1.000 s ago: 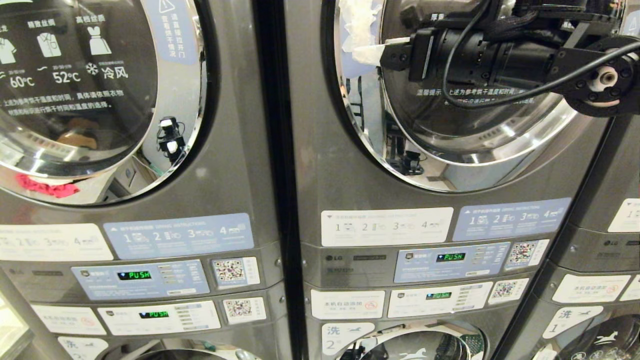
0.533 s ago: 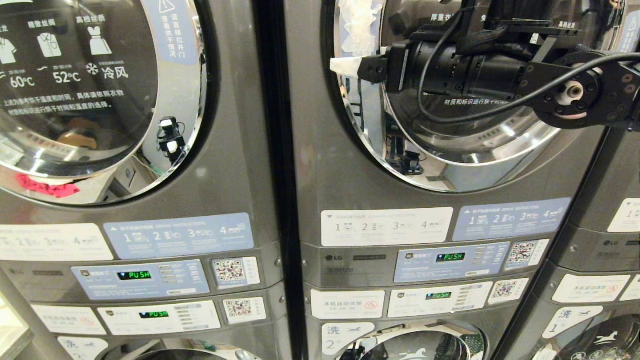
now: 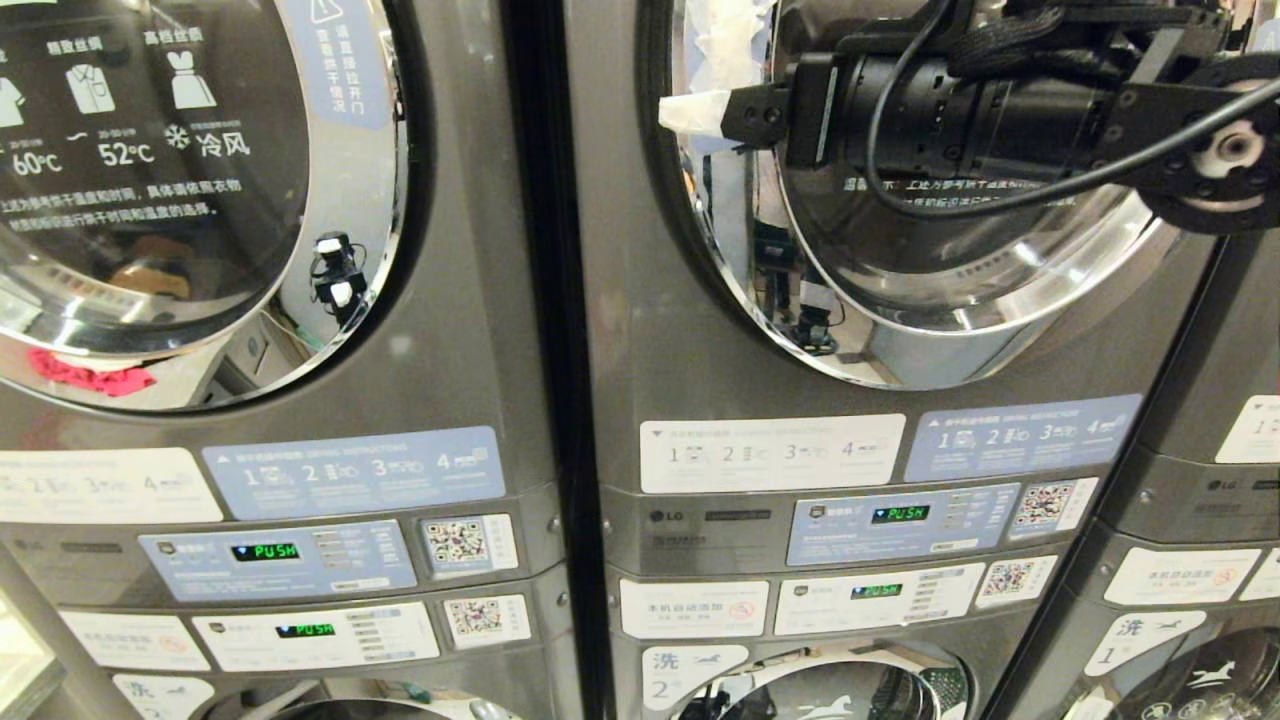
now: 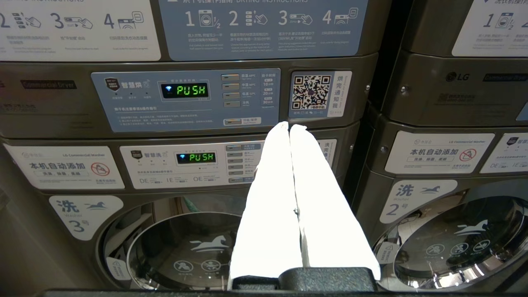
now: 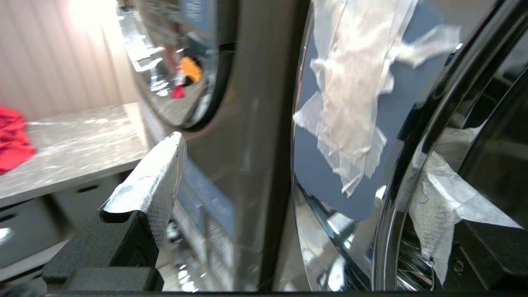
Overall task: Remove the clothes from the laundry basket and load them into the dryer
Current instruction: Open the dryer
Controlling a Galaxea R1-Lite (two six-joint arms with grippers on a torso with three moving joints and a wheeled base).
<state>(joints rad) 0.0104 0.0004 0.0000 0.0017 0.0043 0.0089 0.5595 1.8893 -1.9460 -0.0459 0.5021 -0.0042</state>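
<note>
The middle dryer [image 3: 620, 330] has a round chrome-rimmed door [image 3: 900, 300] with a white tape patch [image 3: 725, 40] on its left rim. My right arm reaches across this door from the right. Its taped fingertip [image 3: 688, 110] is at the door's left edge. The right gripper [image 5: 301, 165] is open, straddling the chrome rim [image 5: 313, 185], one finger [image 5: 152, 181] outside it and the other over the glass, holding nothing. My left gripper [image 4: 291, 126] is shut and empty, parked low before the left column's control panels. The laundry basket is out of view.
A second dryer [image 3: 150, 200] stands to the left, a third machine [image 3: 1230, 420] to the right, and washers [image 3: 820, 690] sit below. Control panels [image 3: 900, 520] read PUSH. A red cloth [image 5: 12, 140] lies on a grey counter [image 5: 82, 140] off to the left.
My right arm has shifted only slightly left, its fingertip staying near the dryer door's left edge. The left arm has not moved.
</note>
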